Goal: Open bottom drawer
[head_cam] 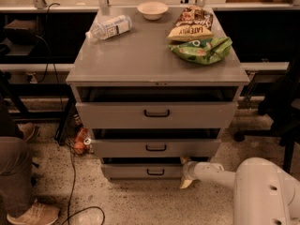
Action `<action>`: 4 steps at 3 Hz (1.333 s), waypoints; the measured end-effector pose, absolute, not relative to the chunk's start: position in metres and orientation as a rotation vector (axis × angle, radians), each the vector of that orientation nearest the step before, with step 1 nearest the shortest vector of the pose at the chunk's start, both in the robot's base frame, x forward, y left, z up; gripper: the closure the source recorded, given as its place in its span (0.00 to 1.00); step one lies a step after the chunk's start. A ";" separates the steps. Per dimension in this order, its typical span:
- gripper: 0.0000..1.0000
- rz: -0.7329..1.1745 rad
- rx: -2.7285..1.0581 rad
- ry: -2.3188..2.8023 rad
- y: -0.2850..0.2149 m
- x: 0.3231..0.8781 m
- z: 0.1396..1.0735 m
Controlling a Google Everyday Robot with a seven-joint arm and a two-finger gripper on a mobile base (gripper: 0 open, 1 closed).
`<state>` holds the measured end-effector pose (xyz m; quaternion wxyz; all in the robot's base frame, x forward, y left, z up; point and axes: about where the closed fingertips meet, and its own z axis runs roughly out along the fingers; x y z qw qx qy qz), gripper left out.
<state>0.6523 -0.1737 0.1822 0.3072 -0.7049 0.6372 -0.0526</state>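
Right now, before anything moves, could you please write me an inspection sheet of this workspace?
Surface: grey cabinet top, flat.
Job's things: bottom drawer, pulled out only slightly.
Clutter: bottle lying down, bowl, yellow snack bag and green snack bag, all on the top.
Grippers: gripper at the bottom drawer's right end, low near the floor.
Cables: black cable on the floor, left.
Surroundings: person's shoe at left.

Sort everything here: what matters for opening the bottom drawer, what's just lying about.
Job: bottom drawer, its black handle, gripper at the drawer's right end.
Lying about: bottle, bowl, yellow chip bag, green bag, all on the cabinet top.
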 end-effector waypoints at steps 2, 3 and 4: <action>0.48 -0.137 -1.780 1.842 -0.217 0.643 0.165; 0.72 -0.130 -1.793 1.889 -0.228 0.636 0.162; 0.95 -0.129 -1.794 1.891 -0.229 0.635 0.163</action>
